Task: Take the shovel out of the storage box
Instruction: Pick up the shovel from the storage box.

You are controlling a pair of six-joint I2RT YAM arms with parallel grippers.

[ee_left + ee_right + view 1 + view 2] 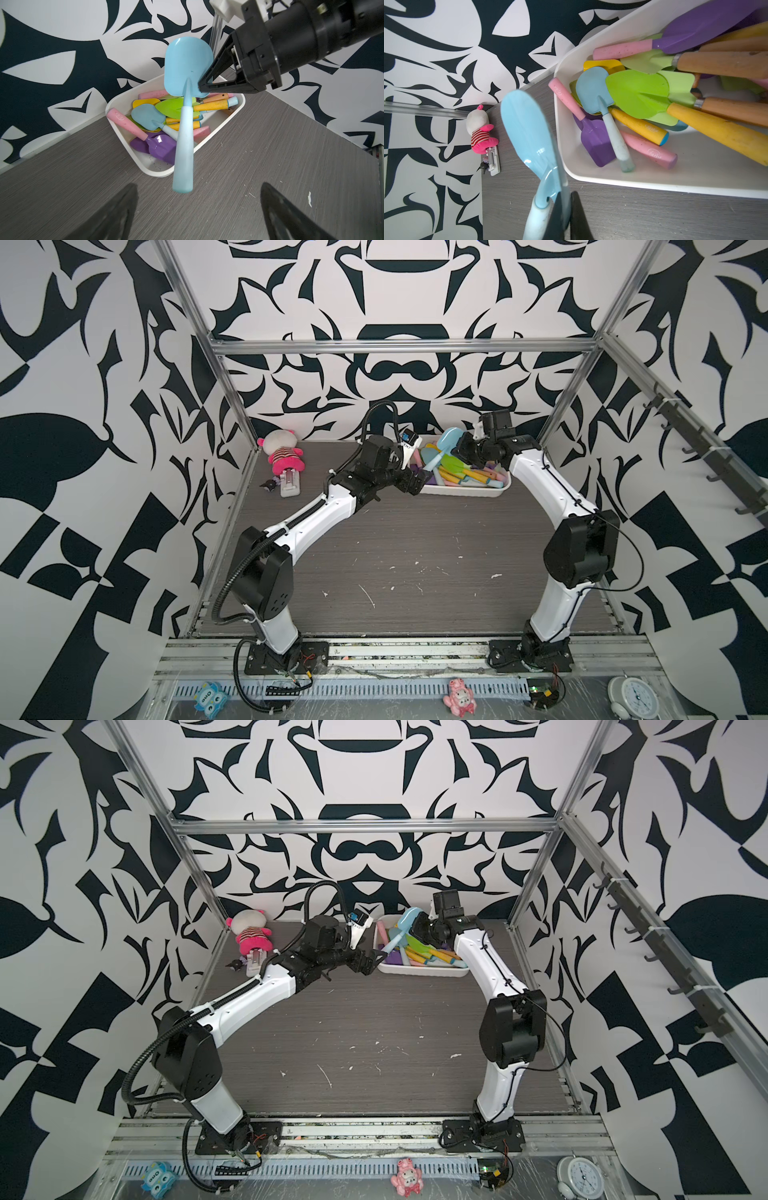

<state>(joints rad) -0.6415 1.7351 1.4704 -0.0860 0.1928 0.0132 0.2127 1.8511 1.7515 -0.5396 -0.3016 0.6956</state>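
In both top views the right end effector [456,451] pinches the blue shovel [450,437] up above the storage box [461,492]. The left end effector [420,481] hangs just beside the box.

In the left wrist view the left end effector [198,187] is spread wide and grips nothing. The shovel's [187,62] handle points toward it, near but apart.

In the right wrist view the right end effector [566,200] is clenched on the blade's edge. The other shovels [633,93] lie in the box [654,184] beside it.

You can read nothing for certain: a pink shovel handle [126,124] bears script lettering too small to decipher.
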